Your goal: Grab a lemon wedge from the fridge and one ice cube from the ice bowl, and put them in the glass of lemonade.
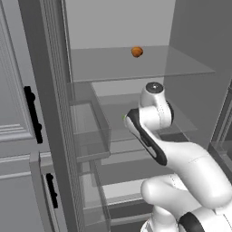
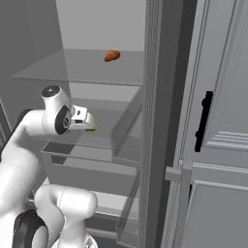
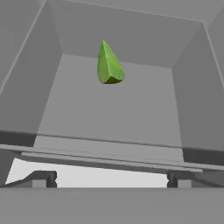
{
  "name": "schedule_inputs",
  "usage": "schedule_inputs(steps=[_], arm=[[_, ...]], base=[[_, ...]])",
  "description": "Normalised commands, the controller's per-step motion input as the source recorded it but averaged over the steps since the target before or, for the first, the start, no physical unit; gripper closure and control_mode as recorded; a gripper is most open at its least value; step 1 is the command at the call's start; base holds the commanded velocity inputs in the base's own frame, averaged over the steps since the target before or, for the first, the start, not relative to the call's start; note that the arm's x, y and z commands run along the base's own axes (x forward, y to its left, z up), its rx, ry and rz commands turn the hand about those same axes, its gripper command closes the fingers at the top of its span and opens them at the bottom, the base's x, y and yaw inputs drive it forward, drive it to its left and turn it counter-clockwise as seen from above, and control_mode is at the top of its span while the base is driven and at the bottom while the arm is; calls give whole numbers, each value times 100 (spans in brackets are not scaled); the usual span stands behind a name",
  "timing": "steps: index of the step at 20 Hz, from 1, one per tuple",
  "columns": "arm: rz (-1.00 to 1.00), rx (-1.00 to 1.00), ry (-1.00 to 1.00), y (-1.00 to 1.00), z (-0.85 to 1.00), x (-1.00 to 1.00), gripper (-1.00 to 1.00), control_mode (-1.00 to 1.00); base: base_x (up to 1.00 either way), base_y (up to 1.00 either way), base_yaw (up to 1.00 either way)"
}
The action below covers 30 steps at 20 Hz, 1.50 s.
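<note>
The fridge (image 1: 195,36) stands open, with glass shelves inside. The lemon wedge (image 3: 109,65), small and yellow-green, lies on the middle shelf toward the back; it shows as a green speck (image 2: 93,128) just past my fingers. My gripper (image 3: 110,181) is open at the shelf's front edge, short of the wedge, pointing at it with nothing between the fingertips (image 3: 41,179). From the right, my gripper (image 2: 87,121) reaches into the fridge (image 2: 97,29) at middle-shelf height. The ice bowl and the glass of lemonade are out of view.
A small orange-brown item, shaped like a croissant, sits on the upper glass shelf. Clear door bins (image 1: 90,131) hang on the open fridge door to the left of my arm. Light panelled cabinets with black handles (image 2: 203,121) flank the fridge.
</note>
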Motion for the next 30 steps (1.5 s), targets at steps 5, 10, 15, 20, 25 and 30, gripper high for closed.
schedule_inputs(steps=[5, 10, 15, 20, 25, 30], arm=[[0, 0, 0, 1, -6, 36, -100, -100], [0, 0, 0, 0, -41, 40, -100, -100], [6, 0, -1, -3, -27, 29, -100, -100], [8, 0, -1, -11, -14, 36, -100, -100], [4, 0, 0, -1, 5, 35, -100, -100], [1, 0, 0, 0, -14, 24, -100, -100]], base=[[0, 0, 0], [0, 0, 0], [0, 0, 0], [0, 0, 0], [0, 0, 0], [0, 0, 0]])
